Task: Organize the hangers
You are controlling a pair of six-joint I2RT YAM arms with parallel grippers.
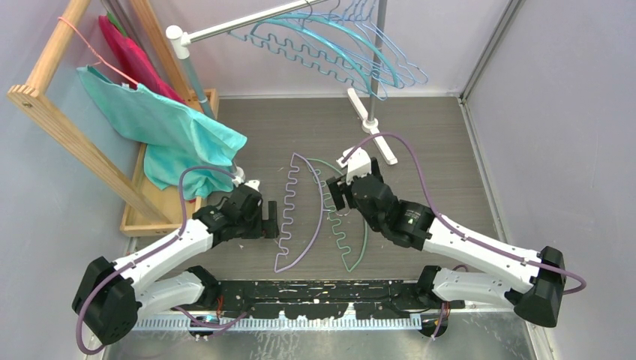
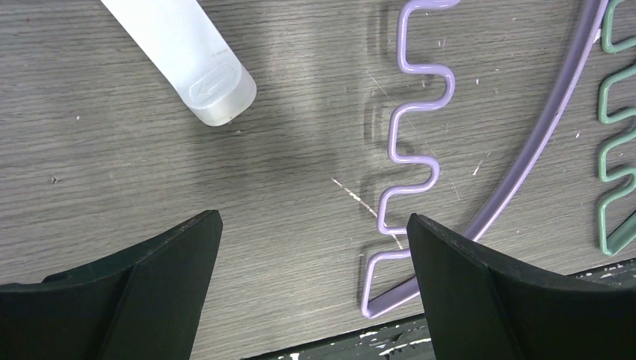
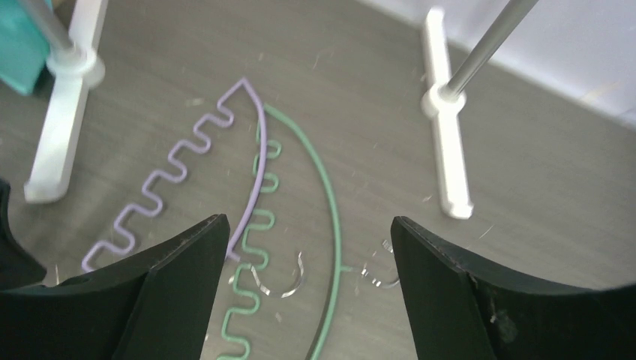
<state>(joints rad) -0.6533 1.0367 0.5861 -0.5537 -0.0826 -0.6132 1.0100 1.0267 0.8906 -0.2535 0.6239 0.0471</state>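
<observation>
A lavender hanger and a green hanger lie flat on the table, side by side and partly overlapping. Several light blue and teal hangers hang on the grey rail at the back. My left gripper is open and empty, low over the table, at the near end of the lavender hanger; its right finger covers that end of the arc. My right gripper is open and empty above both hangers' small metal hooks, over the green hanger and the lavender one.
The rack's white feet and pole stand behind the hangers. At left a wooden frame carries a teal cloth, a magenta cloth and a thin pink wire hanger, over a wooden tray. Walls close the left, back and right.
</observation>
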